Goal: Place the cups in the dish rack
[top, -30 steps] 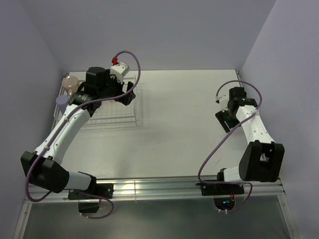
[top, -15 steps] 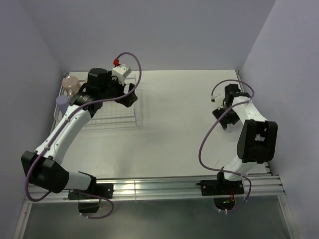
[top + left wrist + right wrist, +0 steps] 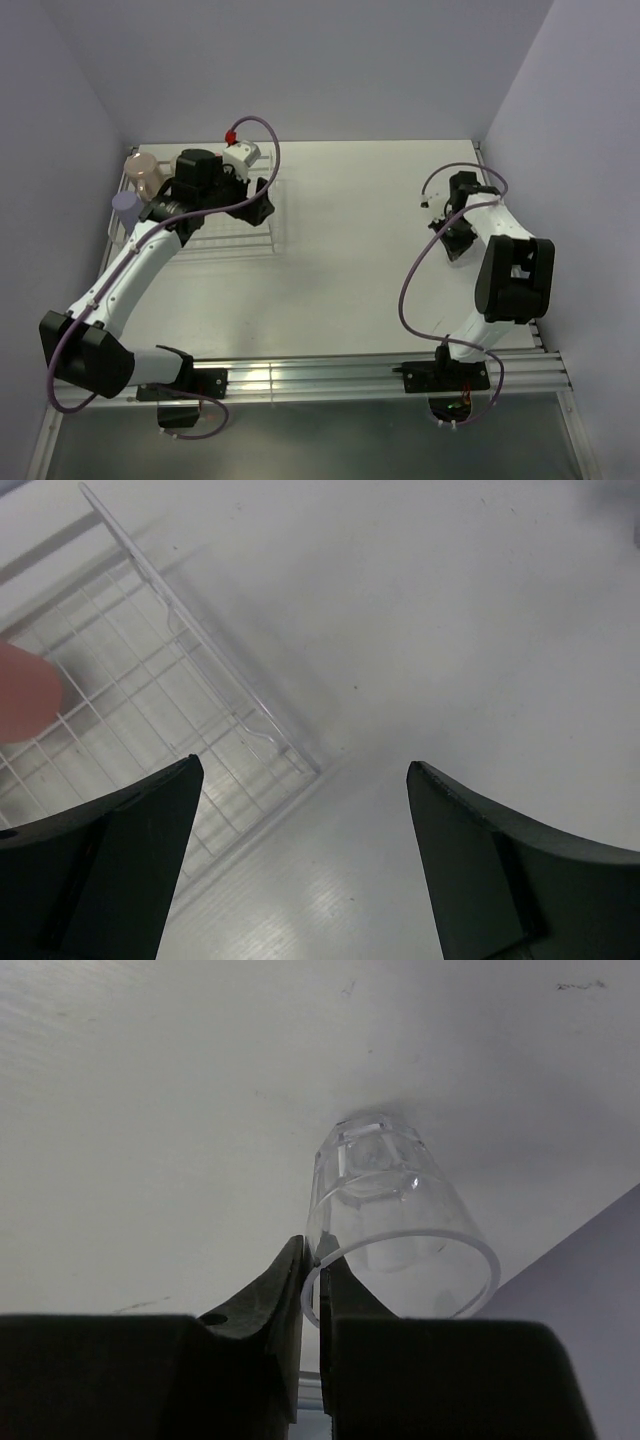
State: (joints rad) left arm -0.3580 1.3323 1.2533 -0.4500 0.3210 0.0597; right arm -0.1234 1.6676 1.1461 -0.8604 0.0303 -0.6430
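A clear glass (image 3: 385, 1210) fills the right wrist view, its open rim toward the camera and its base toward the white table. My right gripper (image 3: 312, 1260) is shut on that rim, one finger inside and one outside; seen from the top, this gripper (image 3: 452, 228) is at the far right. The dish rack (image 3: 255, 235) of clear thin bars lies at the far left. In it stand a pale pink mug (image 3: 140, 168) and a lavender cup (image 3: 124, 203). My left gripper (image 3: 258, 196) hangs open over the rack's right edge (image 3: 200, 640), holding nothing (image 3: 300, 780). A blurred coral shape (image 3: 22, 690) shows inside the rack.
Lavender walls close in the table (image 3: 350, 250) at the left, back and right. The right wall (image 3: 600, 1260) is close beside the glass. A metal rail (image 3: 320, 375) with both arm bases runs along the near edge.
My right gripper has shut on the glass rim, and the right arm has come down a little. The left gripper has drifted slightly nearer over the rack, still open.
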